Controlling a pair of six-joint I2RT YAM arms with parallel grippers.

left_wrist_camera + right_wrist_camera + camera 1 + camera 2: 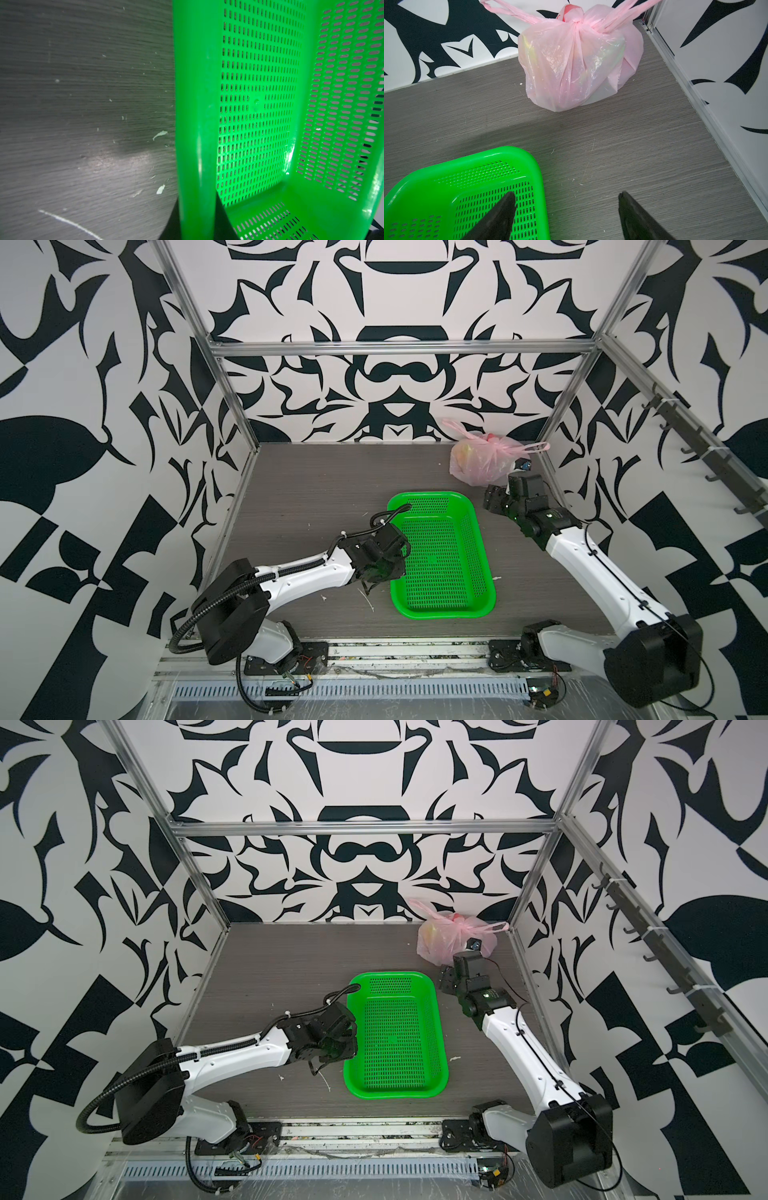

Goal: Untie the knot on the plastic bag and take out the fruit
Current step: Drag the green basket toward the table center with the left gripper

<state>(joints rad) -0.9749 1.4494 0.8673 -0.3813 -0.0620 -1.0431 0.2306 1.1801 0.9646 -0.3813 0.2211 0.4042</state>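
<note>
Two handle loops [508, 11] stick out of the tight pink knot [576, 20] atop the translucent pale-pink plastic bag [571, 68], cornered at one o'clock on the grey wood-grain tabletop [311, 489], the fruit [530, 52] a yellowish blur inside. My right gripper [566, 197] hangs empty, jaws spread, forearm stretched toward the bag at its twelve o'clock, probably lining up on the knot. My left gripper [386, 572] pinches the eight o'clock rim of the green perforated plastic basket [432, 495], likely steadying it.

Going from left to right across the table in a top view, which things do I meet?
left gripper → green basket → pink plastic bag. The right gripper overlaps the bag, so it is left out.
</note>
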